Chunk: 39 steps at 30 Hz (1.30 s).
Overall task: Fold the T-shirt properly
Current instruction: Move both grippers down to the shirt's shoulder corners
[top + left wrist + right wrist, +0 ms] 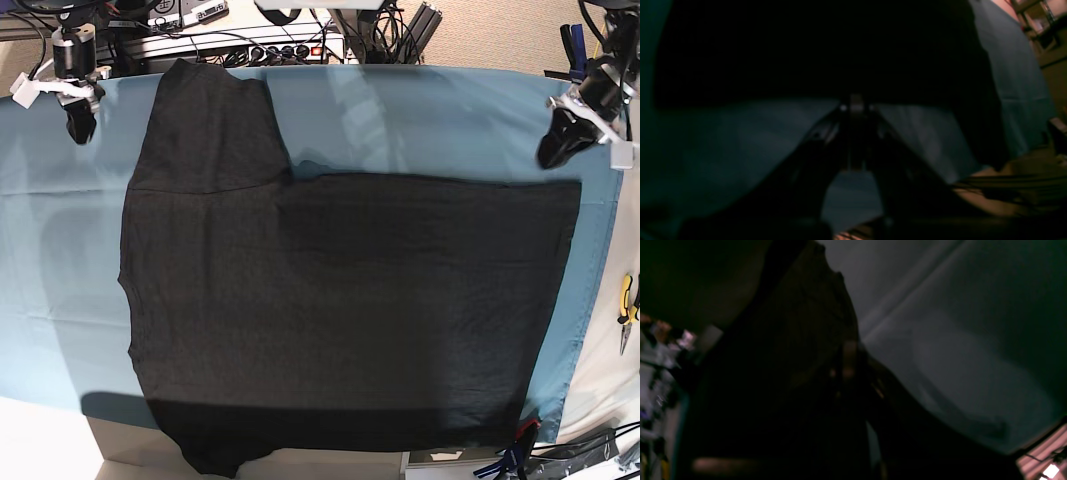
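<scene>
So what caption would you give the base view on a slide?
Black T-shirt spread flat on a teal cloth, both closed grippers, left and right, raised at the far corners.

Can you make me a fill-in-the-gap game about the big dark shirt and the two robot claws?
1. The T-shirt lies spread ____ on the teal cloth.
2. The left gripper and right gripper both hold ____.
3. One ____ of the shirt sticks out toward the right gripper.

Missing words: flat; nothing; sleeve

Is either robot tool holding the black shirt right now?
No: in the base view the T-shirt lies spread flat on the teal cloth, both tools off it.
</scene>
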Available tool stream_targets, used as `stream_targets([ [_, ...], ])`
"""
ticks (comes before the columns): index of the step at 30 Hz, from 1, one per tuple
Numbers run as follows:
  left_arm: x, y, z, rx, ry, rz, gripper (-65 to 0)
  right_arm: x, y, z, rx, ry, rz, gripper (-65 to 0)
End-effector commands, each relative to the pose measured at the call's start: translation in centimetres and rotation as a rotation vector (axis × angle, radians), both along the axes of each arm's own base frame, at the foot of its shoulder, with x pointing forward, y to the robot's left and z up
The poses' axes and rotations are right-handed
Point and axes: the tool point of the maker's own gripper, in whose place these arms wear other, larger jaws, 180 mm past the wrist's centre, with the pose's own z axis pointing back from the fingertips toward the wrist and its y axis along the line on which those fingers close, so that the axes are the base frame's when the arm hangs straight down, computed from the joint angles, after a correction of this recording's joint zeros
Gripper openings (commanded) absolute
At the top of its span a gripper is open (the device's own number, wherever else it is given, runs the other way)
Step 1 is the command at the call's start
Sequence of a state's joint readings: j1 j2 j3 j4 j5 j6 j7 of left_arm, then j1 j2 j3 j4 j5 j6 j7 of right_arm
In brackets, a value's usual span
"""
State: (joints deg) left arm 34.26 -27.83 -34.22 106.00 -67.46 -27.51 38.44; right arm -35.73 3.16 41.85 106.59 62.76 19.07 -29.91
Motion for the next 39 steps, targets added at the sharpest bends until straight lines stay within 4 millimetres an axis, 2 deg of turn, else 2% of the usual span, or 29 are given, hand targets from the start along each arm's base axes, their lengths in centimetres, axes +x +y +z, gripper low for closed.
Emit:
stream_targets([
  [1,1.1,0.5,1.5,0.024,-0.063,-0.003,-65.0,0.2,-0.4,1.2,-0.03,-0.037,0.0,-65.0],
  [7,3.8,2.4,2.0,0.206,-0.131,0.043,-65.0,0.0,-0.6,0.8,-0.078,-0.003,0.003,-65.0],
  [10,4.5,3.8,1.7,0.272,-0.117,0.107,-65.0,-0.1,-0.7,0.5,-0.106,0.021,0.008,-65.0],
  [13,4.8,4.4,1.3,0.325,-0.111,0.126,-65.0,-0.2,-0.8,0.4,-0.133,0.037,0.008,-65.0],
  [24,4.5,3.9,0.4,0.32,-0.1,0.159,-65.0,-0.4,-1.1,0.1,-0.174,0.062,0.01,-65.0],
  [34,4.2,5.2,-0.7,0.279,-0.044,0.303,-65.0,-0.4,-1.2,0.0,-0.192,0.073,0.01,-65.0],
  [39,3.8,4.5,-1.4,0.223,-0.023,0.327,-65.0,-0.5,-1.1,-0.1,-0.189,0.078,0.013,-65.0],
])
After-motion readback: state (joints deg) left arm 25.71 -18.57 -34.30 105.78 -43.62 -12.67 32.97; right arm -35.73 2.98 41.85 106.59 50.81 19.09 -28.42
